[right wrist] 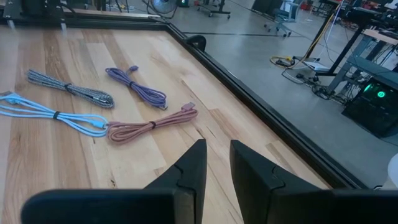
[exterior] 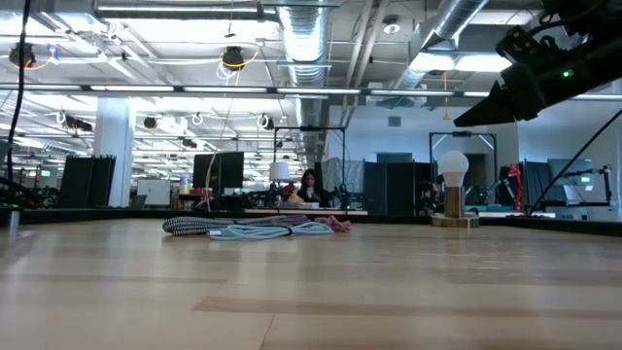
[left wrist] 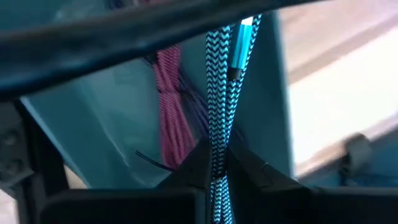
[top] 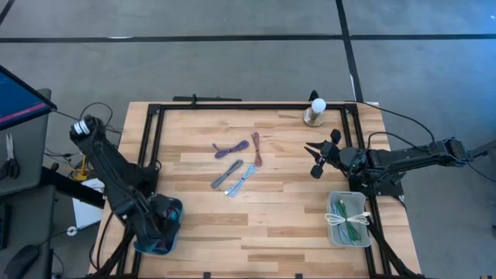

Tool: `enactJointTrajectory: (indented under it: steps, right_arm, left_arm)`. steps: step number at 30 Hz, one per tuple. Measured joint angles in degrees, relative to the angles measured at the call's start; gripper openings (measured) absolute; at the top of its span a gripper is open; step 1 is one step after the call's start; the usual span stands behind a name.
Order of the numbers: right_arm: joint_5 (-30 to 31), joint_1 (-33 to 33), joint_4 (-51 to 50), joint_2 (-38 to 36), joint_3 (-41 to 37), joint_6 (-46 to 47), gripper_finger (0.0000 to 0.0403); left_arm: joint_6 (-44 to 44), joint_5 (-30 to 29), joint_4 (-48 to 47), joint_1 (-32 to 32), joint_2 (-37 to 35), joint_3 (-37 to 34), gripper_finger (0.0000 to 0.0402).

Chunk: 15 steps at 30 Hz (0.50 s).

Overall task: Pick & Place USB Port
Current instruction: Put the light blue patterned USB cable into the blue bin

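Note:
My left gripper [left wrist: 216, 168] hangs over the blue bin [top: 160, 229] at the table's near left corner, shut on a teal-and-black braided USB cable [left wrist: 219, 87]. A pink cable [left wrist: 171, 112] lies inside the bin. In the middle of the table lie a purple [top: 231, 148], a pink [top: 256, 149], a grey [top: 226, 173] and a light blue cable [top: 244, 180]. My right gripper [right wrist: 215, 167] waits at the right side, above the table, slightly open with nothing between its fingers. My left gripper pinches the doubled strands of the braided cable [left wrist: 217, 155] between its two fingers, which slant down into the bin. The fingers lie along the strands. The cable runs on past the fingertips toward the bin's inside, its light blue plug [left wrist: 244, 38] above the grip.
A clear bin [top: 349, 219] with white and green cables stands at the near right. A small lamp with a white bulb [top: 315, 110] is at the far right. A black frame [top: 151, 132] runs around the tabletop.

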Motion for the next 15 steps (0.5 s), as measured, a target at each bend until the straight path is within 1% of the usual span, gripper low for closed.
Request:
enactJointTrajectory:
  steps: [7,12,15]
  right_arm:
    - [-0.02,0.0,0.0,0.0,0.0,0.37,0.0063]
    - [-0.02,0.0,0.0,0.01,0.0,0.41,0.0063]
    - [-0.02,0.0,0.0,0.0,0.0,0.41,0.0063]
  left_arm:
    - [0.04,-0.03,-1.93,-0.06,3.07,0.0,0.0026]
    - [0.09,-0.03,-2.04,-0.06,3.54,0.0,0.0026]
    - [0.16,-0.03,-1.97,-0.06,3.54,0.0,0.0039]
